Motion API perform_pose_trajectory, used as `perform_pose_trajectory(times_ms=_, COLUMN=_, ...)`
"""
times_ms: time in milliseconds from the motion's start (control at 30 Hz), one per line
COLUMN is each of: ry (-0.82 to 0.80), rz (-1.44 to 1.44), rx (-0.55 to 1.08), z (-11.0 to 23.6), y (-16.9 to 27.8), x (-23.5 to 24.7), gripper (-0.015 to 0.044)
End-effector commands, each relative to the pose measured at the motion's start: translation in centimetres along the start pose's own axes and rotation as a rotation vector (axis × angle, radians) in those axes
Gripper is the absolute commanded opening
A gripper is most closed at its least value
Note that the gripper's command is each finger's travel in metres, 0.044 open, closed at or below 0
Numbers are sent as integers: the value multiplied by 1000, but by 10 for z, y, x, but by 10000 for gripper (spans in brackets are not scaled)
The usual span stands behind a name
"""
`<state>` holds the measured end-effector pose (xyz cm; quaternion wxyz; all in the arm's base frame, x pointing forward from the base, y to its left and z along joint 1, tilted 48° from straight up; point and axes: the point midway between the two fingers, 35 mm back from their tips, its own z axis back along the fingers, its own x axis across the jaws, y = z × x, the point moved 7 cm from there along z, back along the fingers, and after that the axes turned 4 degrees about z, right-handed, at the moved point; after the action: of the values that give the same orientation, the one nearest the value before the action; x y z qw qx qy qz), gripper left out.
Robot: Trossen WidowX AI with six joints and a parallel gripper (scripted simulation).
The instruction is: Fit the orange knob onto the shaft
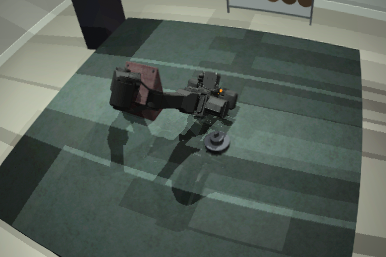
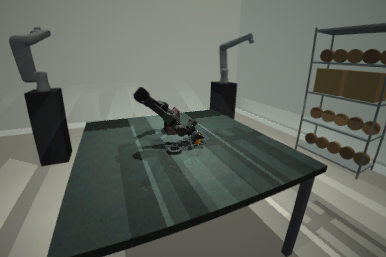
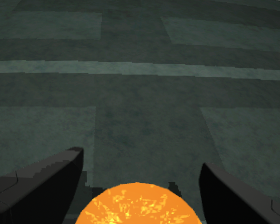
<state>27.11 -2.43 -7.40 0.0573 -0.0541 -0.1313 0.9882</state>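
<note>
The orange knob (image 1: pixel 220 90) (image 2: pixel 198 142) (image 3: pixel 138 205) shows low between the fingers in the wrist view, as a rounded face with no hole in sight. My gripper (image 3: pixel 143 164) is open, with a finger on each side of the knob. Its lower part is out of the wrist view, so contact with the table cannot be told. The round grey pedestal (image 1: pixel 225 146) (image 2: pixel 174 151) stands on the table away from the knob, nearer the front in the top view. Its dark shaft (image 1: pixel 217 136) stands up bare in the middle; the flat side cannot be made out.
The arm's reddish base plate (image 1: pixel 152 82) is at the left in the top view, with the arm reaching right from it above the dark green table (image 1: pixel 310 167) (image 2: pixel 115 187). The shelf rack (image 1: pixel 270 8) (image 2: pixel 309 102) stands beyond the table.
</note>
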Motion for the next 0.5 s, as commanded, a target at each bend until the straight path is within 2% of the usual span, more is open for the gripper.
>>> perform_pose_trajectory(times_ms=0, ry=1, rz=0, rx=-5, z=0, y=0, x=0, gripper=260)
perform_pose_trajectory(times_ms=267, ry=1, rz=0, rx=-5, z=0, y=0, x=0, gripper=260)
perform_pose_trajectory(times_ms=467, ry=1, rz=0, rx=-5, z=0, y=0, x=0, gripper=418)
